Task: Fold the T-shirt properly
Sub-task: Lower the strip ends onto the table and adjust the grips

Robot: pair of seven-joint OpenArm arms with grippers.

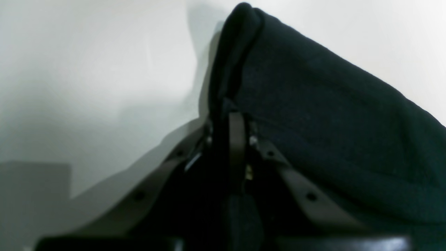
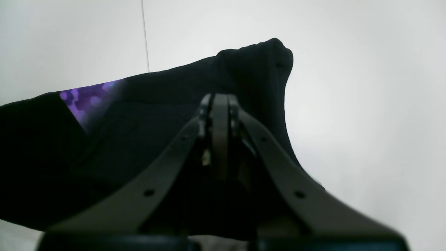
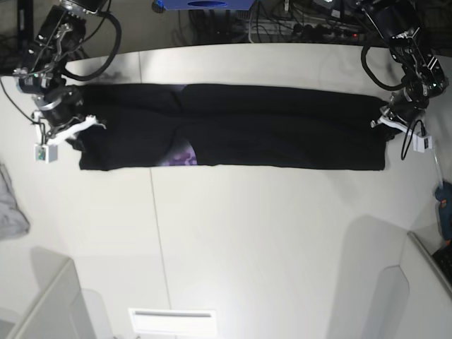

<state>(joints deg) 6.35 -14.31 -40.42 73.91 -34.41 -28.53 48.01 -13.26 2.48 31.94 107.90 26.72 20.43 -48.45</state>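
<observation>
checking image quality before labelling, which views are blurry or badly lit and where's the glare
Left wrist view: soft focus, the T-shirt nearly featureless dark, the left gripper in shadow. Right wrist view: also blurred, the right gripper barely distinct against the dark T-shirt, only a purple print patch legible. Base view: sharpest, wide-angle bend at the edges, bright glare on the table's near edge.

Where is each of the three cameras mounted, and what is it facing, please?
Left wrist: behind the left claw, facing the T-shirt end it pinches.
Right wrist: behind the right claw, shut on the other end, purple print showing.
Base: overhead, looking down on the table, with both arms at the shirt's ends.
Shared: all three show the T-shirt.
</observation>
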